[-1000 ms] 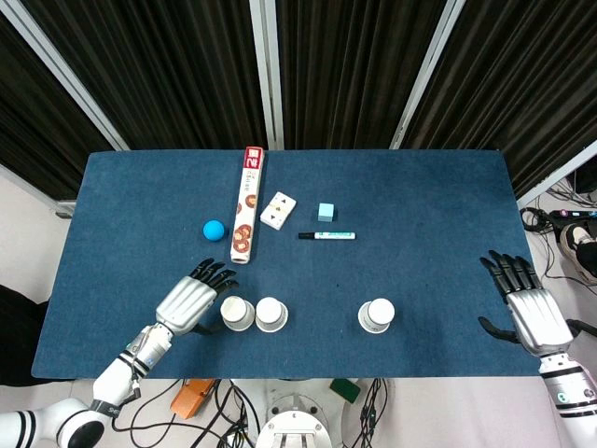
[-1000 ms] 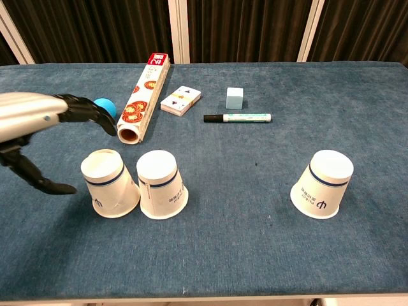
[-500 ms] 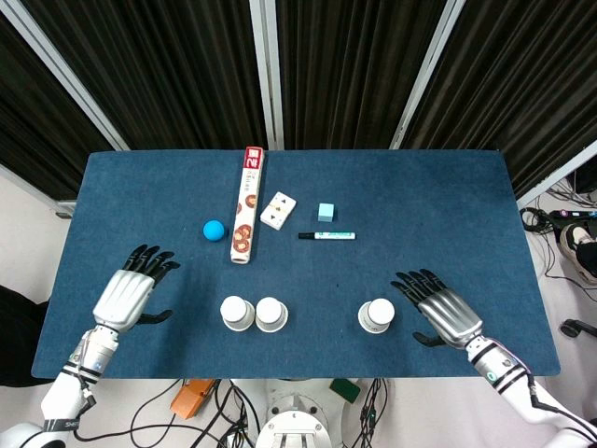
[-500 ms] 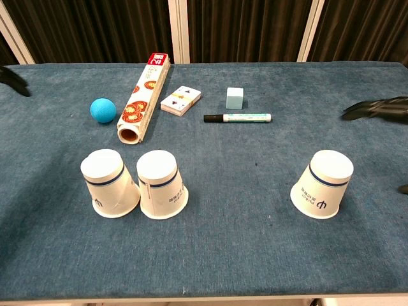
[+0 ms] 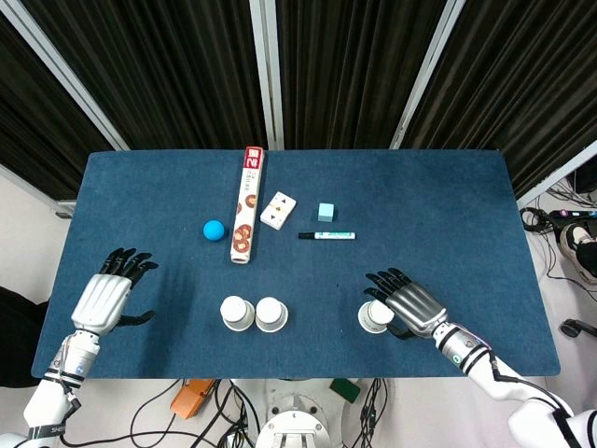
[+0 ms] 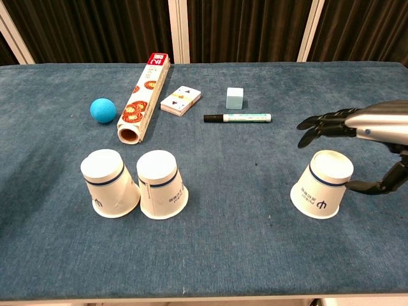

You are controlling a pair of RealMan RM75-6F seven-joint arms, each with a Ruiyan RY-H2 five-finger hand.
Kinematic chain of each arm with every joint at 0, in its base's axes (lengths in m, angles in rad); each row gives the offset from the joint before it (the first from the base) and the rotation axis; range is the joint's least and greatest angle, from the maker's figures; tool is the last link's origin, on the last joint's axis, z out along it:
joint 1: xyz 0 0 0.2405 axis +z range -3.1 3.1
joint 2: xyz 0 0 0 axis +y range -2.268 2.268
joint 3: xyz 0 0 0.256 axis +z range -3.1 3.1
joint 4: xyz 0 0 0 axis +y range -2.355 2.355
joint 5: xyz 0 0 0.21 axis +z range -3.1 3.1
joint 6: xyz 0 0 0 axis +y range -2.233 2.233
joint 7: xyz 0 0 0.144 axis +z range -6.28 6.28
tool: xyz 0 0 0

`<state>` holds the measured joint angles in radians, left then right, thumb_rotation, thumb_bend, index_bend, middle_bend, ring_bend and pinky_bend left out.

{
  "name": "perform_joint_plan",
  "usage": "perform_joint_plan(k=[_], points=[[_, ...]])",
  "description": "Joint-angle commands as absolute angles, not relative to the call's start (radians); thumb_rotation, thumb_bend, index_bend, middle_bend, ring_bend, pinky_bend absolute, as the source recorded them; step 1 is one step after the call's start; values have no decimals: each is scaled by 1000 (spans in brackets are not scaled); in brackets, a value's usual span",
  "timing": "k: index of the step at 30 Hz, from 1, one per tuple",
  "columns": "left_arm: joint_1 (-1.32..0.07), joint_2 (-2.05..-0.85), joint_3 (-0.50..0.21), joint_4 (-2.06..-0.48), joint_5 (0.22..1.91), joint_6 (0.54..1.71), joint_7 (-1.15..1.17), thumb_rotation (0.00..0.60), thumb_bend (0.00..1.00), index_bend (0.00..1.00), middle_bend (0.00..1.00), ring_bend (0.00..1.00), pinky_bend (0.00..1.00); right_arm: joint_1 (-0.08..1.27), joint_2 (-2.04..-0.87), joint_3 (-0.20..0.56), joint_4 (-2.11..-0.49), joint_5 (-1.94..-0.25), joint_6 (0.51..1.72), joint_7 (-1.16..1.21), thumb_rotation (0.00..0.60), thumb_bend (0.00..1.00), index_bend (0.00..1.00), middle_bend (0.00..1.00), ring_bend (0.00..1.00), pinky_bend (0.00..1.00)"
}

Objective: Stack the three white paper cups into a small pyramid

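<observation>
The left hand [image 5: 104,297] shows only in the head view. The right hand [image 6: 366,127] is cut by the chest view's edge. Its contact with the lone cup [image 6: 322,183] is unclear.

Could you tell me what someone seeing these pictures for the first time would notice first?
Probably the right hand, open with its fingers spread over the lone paper cup standing upside down at the near right of the blue table. Next, the two other paper cups side by side, upside down, near left. The left hand hovers open at the table's left edge.
</observation>
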<state>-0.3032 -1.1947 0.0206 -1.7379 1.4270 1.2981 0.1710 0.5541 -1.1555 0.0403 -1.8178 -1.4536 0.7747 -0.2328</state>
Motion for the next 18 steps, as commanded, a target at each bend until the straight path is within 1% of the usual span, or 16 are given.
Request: perform_joint_plan(k=[1, 4, 7, 12, 15, 18], points=[[-300, -1195, 18, -1735, 1427, 1298, 167, 600, 155, 221, 138, 66, 9, 566, -1166, 38, -1812, -1439, 766, -238, 600, 540, 271, 59, 0, 0], [-293, -1192, 16, -1732, 1428, 1303, 161, 600, 155, 221, 138, 65, 9, 573, -1168, 38, -1814, -1427, 769, -244, 600, 555, 361, 98, 0, 0], [-286, -1188, 15, -1728, 1429, 1308, 156, 600, 154, 222, 138, 65, 9, 572, -1154, 42, -1833, -1422, 793, -250, 600, 567, 424, 129, 0, 4], [-276, -1181, 17, -1717, 1422, 1304, 148, 600, 154, 221, 138, 65, 9, 580, -1100, 70, -1901, -1436, 839, -237, 600, 568, 432, 134, 0, 5], [-272, -1177, 20, -1710, 1419, 1297, 151, 600, 154, 222, 138, 65, 9, 612, -1071, 112, -1955, -1454, 849, -225, 600, 567, 432, 134, 0, 9], [-267, -1175, 22, -1707, 1419, 1296, 154, 600, 154, 222, 138, 65, 9, 676, -1065, 167, -1991, -1448, 812, -196, 600, 568, 432, 134, 0, 14]])
